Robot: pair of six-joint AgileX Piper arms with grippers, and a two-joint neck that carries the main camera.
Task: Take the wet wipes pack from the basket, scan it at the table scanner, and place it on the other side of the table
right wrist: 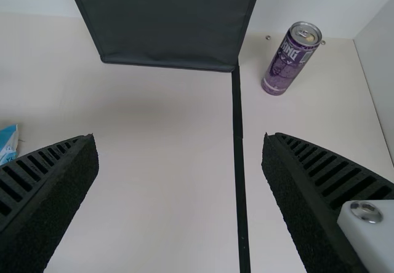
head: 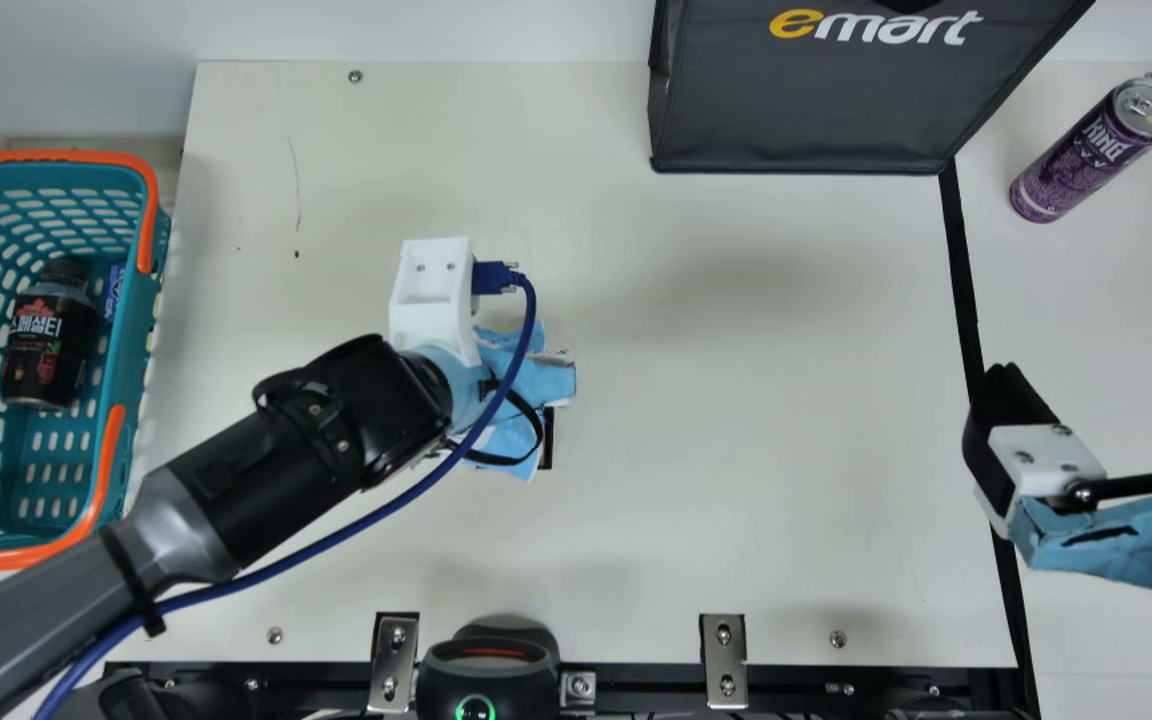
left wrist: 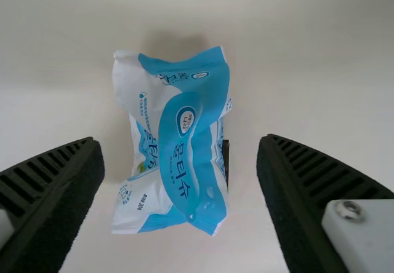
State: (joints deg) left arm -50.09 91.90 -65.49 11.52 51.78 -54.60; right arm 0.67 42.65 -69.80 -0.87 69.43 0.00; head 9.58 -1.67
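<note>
Your left gripper (left wrist: 180, 139) stood with its ribbed fingers well parted and held nothing. The wet wipes pack (left wrist: 172, 141) lay on the table beneath it, in line with the gap between the fingers, its long sides facing them. Neither finger appeared to touch it. The pack sat nearer to one finger; on the other finger's side, a narrow dark strip (left wrist: 226, 156) showed just beside the wrapper.

The step in hand was judged to be the grasp, with the pack out of the basket (head: 108, 470), which stood to the outer side of your left gripper. Whether the scan was done could not be told.

Good practice called for a small sideways correction first, so that both fingers would meet the wrapper together, then a straight descent and closure at the narrower waist. The loose crimped ends were poor holding points. The pack looked soft and was likely to bulge or slip; a moderate squeeze, checked by a short lift, was advised. Closing too low risked scraping the table or catching the strip.

The apparent scanner (head: 486, 670) stood at the table's near edge, nearer the robot than the left gripper. Your right gripper (right wrist: 179, 136), also wide apart and without a load, was well to the right of the left one.
</note>
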